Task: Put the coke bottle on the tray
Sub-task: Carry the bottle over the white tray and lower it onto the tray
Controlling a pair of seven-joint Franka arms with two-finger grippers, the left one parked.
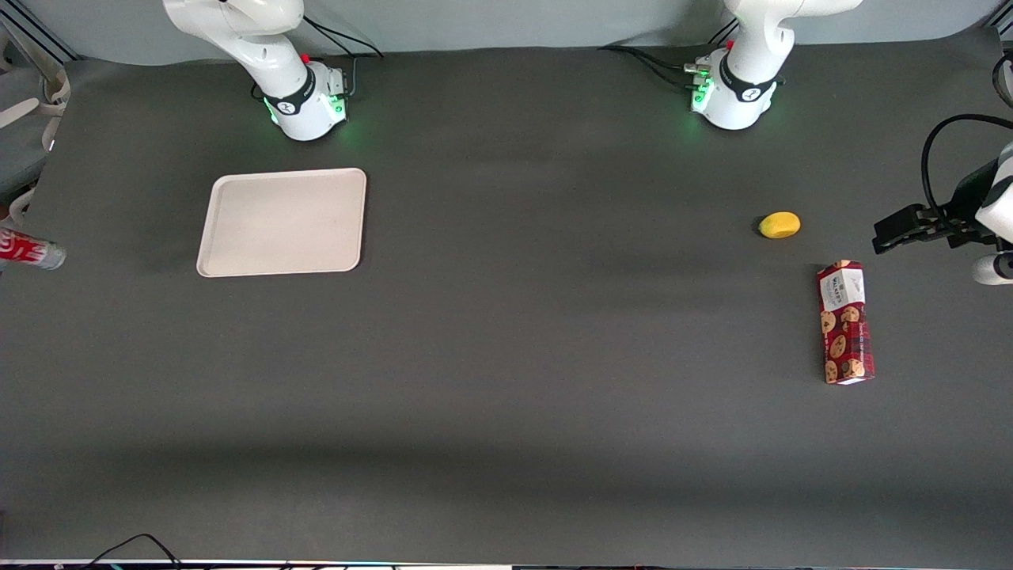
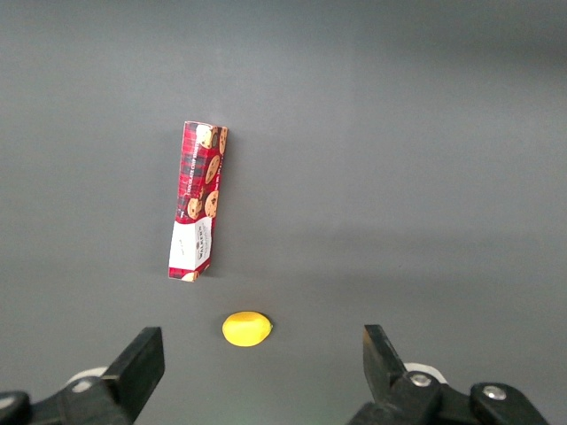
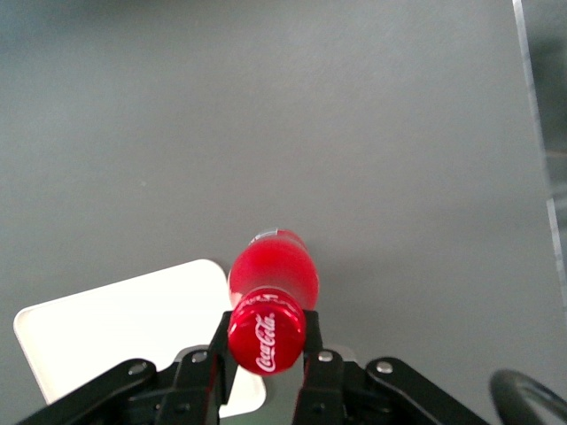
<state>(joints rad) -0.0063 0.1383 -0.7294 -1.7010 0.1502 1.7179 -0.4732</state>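
Gripper: the right arm's gripper point(image 3: 266, 354) is clenched on the coke bottle point(image 3: 273, 279), one finger point(image 3: 221, 350) pressed against each side of the neck just under the red cap.
Bottle versus fingers: the cap sits between the two fingers and the red body reaches out away from them, its silvery base the end farthest from the wrist camera.
Bottle in the front view: only its base end point(image 1: 30, 252) shows, at the very edge of the picture on the working arm's end of the table; the gripper itself is out of that view.
Bottle versus tray: the bottle is held in the air, not on the tray point(image 1: 282, 222); in the wrist view a rounded corner of the tray point(image 3: 115, 336) lies below and beside the bottle.
Edges: the tray's low rim runs all round it; the tray lies in front of the working arm's base.
Open room: a wide bare stretch of dark table point(image 1: 538, 332) separates the tray from the things at the parked arm's end.
Count: one bottle, one tray, one yellow lemon-like fruit point(image 1: 779, 225), one red cookie box point(image 1: 845, 322).
Others: the fruit and the box lie near each other without touching, the box nearer the front camera.
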